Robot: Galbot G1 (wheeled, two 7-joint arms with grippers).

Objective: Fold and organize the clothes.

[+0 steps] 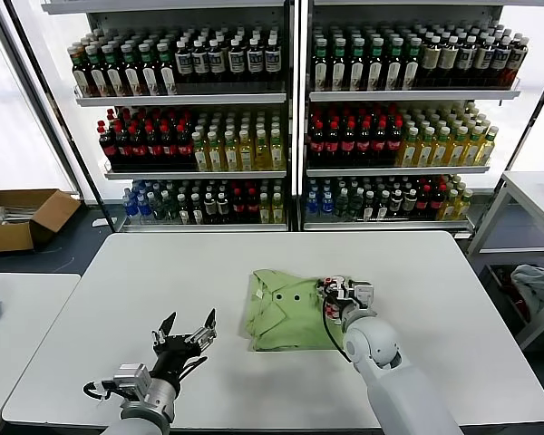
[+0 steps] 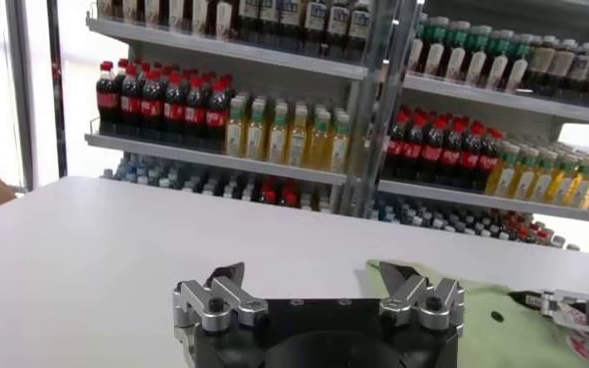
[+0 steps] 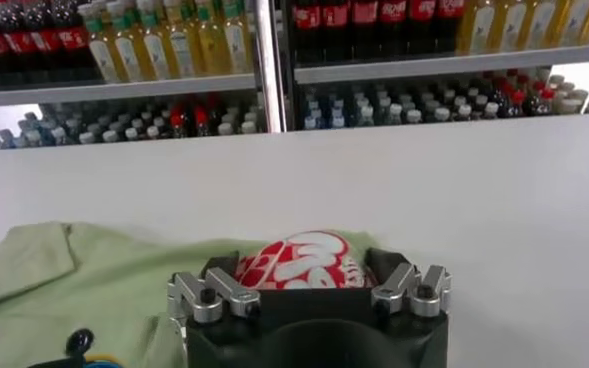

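Head view shows a white table (image 1: 118, 299) standing in front of shelves of bottled drinks (image 1: 254, 118). One light yellow-green shirt (image 1: 281, 308) lies on the table, a little toward the right of its middle and about midway between the front edge and the back edge. It is already gathered into a compact, roughly square bundle, with small dark buttons facing up and a red-and-white print (image 3: 299, 262) at its right side.

The right gripper (image 1: 343, 292) hangs directly over the shirt's right edge, above the print. Its fingers are spread wide and hold nothing; whether the tips touch the cloth cannot be told. In the right wrist view the print sits between the two finger mounts, with the rest of the shirt running away to one side.

The left gripper (image 1: 187, 333) hovers over bare table near the front edge, off the shirt's left side with a clear gap between them. Its fingers are also spread and empty.

The bundle runs slightly longer side to side than front to back. The right arm is plainly the nearer one, so any next pinch or fold would likely start from the right edge, folding toward the left.
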